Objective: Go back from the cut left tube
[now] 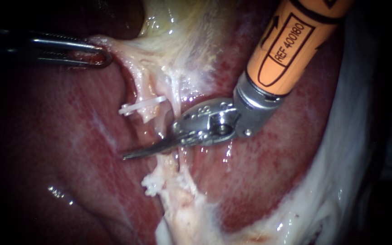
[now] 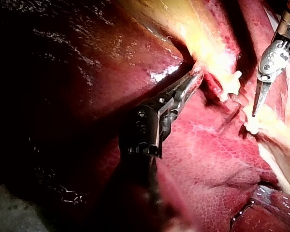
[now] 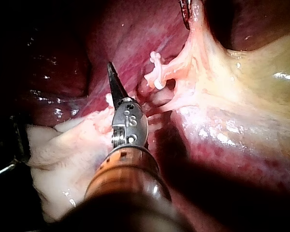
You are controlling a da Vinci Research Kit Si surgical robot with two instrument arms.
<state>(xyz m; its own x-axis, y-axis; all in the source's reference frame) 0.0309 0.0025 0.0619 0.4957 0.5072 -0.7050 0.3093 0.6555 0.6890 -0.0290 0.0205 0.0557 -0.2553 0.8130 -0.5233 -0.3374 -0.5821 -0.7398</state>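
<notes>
1. The right instrument [image 1: 144, 151], blades closed together and empty, lies between the clipped stumps of the cut left tube [image 1: 148, 116].
2. The left instrument [image 1: 97, 55], well apart, clenches pale tissue [image 1: 120, 47] in its jaws.

Bright centre, dark edges, glare on liver [image 1: 57, 191]
</notes>
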